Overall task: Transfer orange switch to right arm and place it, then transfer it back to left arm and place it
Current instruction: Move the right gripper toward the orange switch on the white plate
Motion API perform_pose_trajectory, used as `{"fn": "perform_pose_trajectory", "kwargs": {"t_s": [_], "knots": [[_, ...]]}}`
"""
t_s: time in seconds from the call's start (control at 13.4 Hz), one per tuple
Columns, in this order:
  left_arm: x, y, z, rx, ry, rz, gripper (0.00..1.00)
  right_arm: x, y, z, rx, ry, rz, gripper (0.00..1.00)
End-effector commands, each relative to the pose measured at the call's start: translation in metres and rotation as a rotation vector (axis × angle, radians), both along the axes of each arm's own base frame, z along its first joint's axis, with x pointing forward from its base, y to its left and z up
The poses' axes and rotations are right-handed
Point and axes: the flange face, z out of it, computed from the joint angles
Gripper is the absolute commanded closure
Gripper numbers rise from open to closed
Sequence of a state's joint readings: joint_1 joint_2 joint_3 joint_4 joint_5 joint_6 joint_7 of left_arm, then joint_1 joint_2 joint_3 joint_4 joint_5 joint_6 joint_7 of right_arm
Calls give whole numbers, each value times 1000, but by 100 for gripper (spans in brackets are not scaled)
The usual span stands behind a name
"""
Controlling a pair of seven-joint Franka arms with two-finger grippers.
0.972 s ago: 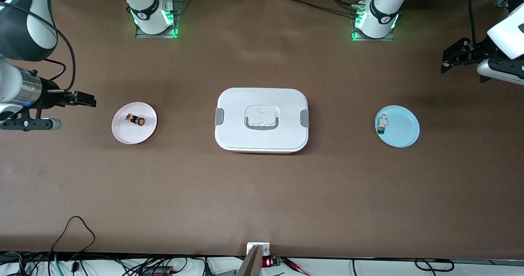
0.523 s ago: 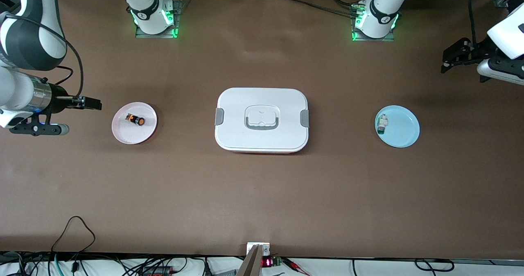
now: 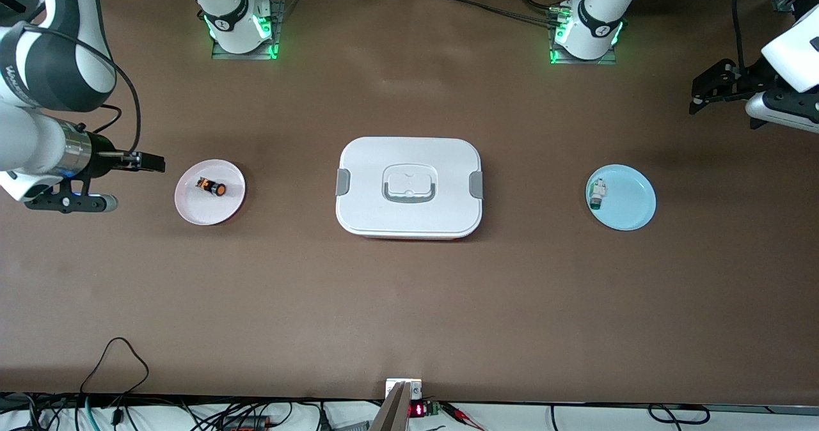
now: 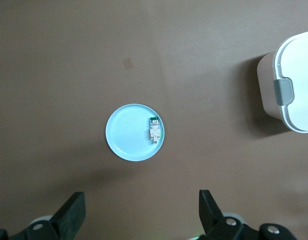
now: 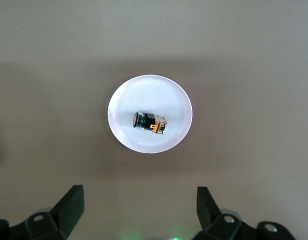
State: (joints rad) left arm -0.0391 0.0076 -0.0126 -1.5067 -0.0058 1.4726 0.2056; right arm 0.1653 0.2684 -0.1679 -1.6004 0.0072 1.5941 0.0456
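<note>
brown table carries the white box at its middle, cut off to one clipped corner in the left wrist view. only the front view shows both plates together: pink plate toward the right arm's end, holding the orange switch on its side, and blue plate with a white-and-green part. right gripper, jaws spread wide and empty, has edged closer to the pink plate. left gripper waits open, its arm cropped.
</note>
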Motion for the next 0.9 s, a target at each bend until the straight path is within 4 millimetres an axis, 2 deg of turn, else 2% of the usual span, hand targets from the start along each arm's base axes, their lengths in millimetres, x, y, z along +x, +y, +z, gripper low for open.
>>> {"fn": "perform_pose_trajectory", "kwargs": {"t_s": [0.0, 0.22, 0.45, 0.82], "knots": [[-1, -1, 8, 22, -9, -10, 0, 6, -19, -24, -19, 26, -22, 0], [-1, -1, 8, 22, -9, -10, 0, 15, -46, -53, -22, 35, -13, 0], [-1, -1, 8, 22, -9, -10, 0, 11, -54, -82, -10, 41, -32, 0], [-1, -1, 8, 22, -11, -10, 0, -3, -37, -112, -12, 2, -30, 0]]}}
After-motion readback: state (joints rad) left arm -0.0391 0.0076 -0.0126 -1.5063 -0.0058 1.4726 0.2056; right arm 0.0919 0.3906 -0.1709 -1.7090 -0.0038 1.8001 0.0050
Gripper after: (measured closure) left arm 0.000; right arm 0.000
